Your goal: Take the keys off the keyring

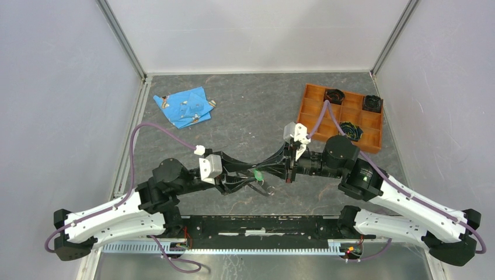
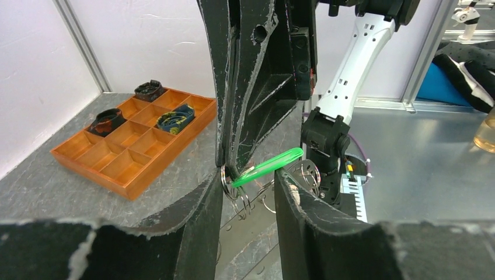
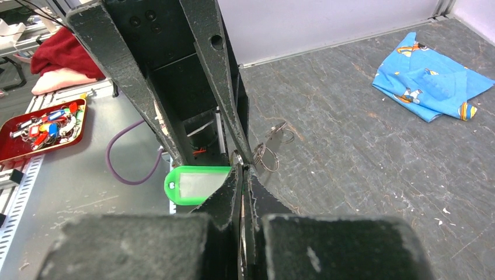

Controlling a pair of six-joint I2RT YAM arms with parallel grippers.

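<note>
My two grippers meet over the middle of the table. My right gripper [image 1: 269, 169] [image 3: 243, 169] is shut on a thin silvery keyring [image 3: 242, 201], seen edge-on between its pads. A bright green plastic tag [image 3: 195, 184] [image 2: 268, 166] [image 1: 257, 175] hangs from the bunch, with several small silvery wire rings [image 2: 236, 189] [image 3: 269, 154] beside it. My left gripper [image 1: 251, 179] [image 2: 248, 181] is open, its fingers either side of the tag and rings; the rings lie against its left finger [image 2: 201, 221]. No toothed key blades show in the bunch.
A blue patterned cloth [image 1: 184, 108] [image 3: 429, 87] lies at the back left. An orange compartment tray [image 1: 315, 114] [image 2: 131, 160] holding dark coiled items stands at the back right. A red tray [image 3: 23, 149] of coloured tags sits off the table.
</note>
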